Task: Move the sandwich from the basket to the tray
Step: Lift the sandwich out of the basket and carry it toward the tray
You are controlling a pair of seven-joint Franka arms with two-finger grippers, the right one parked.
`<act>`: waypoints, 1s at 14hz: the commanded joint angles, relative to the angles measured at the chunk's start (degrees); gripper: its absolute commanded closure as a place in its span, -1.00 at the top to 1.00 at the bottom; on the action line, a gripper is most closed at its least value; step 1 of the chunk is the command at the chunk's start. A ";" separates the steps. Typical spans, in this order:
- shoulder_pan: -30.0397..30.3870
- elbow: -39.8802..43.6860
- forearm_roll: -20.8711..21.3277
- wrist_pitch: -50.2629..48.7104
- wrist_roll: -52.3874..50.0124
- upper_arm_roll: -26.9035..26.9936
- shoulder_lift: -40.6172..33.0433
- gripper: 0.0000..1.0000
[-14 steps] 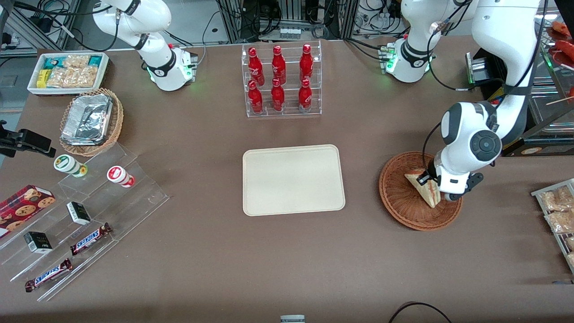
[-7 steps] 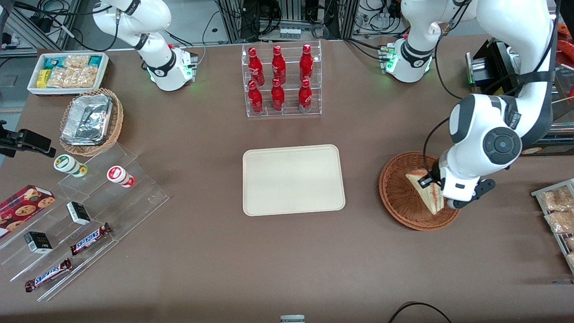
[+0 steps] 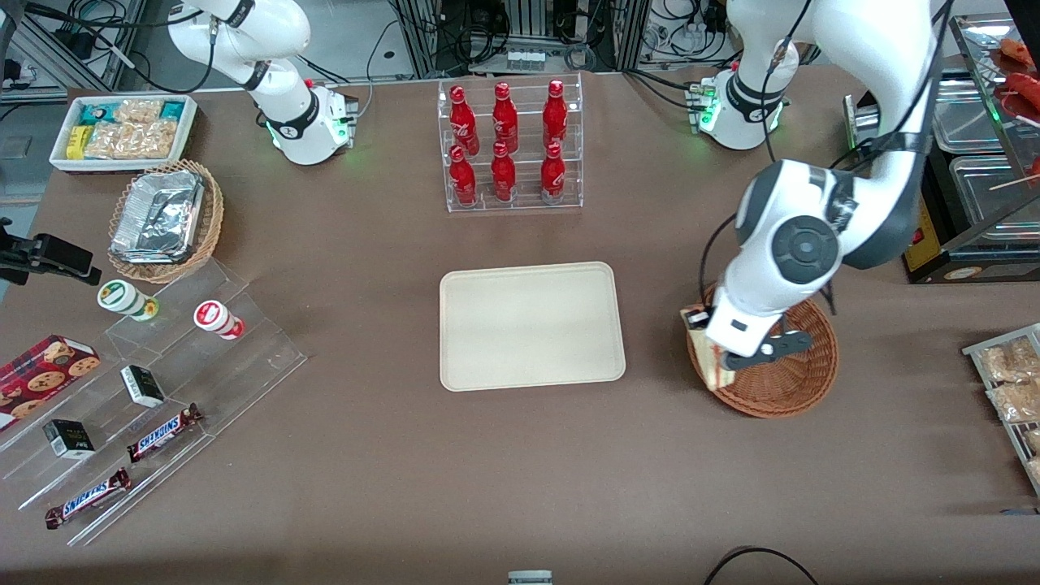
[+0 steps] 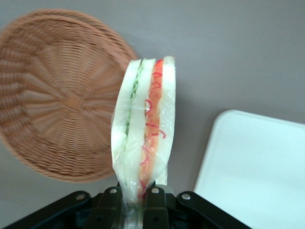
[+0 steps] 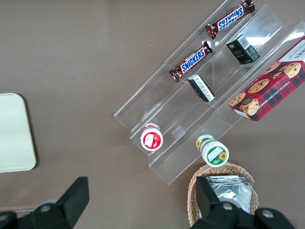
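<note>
One sandwich (image 4: 145, 126) hangs clamped in the gripper (image 4: 135, 193), now lifted clear of the basket (image 3: 792, 382). A second ago it lay inside; now it sits over the basket rim nearest the tray (image 3: 532, 325).

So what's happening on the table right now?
The left arm's gripper is shut on the sandwich and holds it in the air above the basket's rim, on the side toward the tray. The basket has nothing in it, and nothing lies on the tray yet.
</note>
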 commanded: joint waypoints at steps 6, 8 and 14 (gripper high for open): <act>-12.10 15.21 -1.52 -1.11 -5.70 0.78 14.26 -1.00; -15.27 18.91 -1.43 -0.85 -9.92 0.78 17.78 -1.00; -21.86 23.66 -1.17 5.48 -17.66 0.87 24.56 -1.00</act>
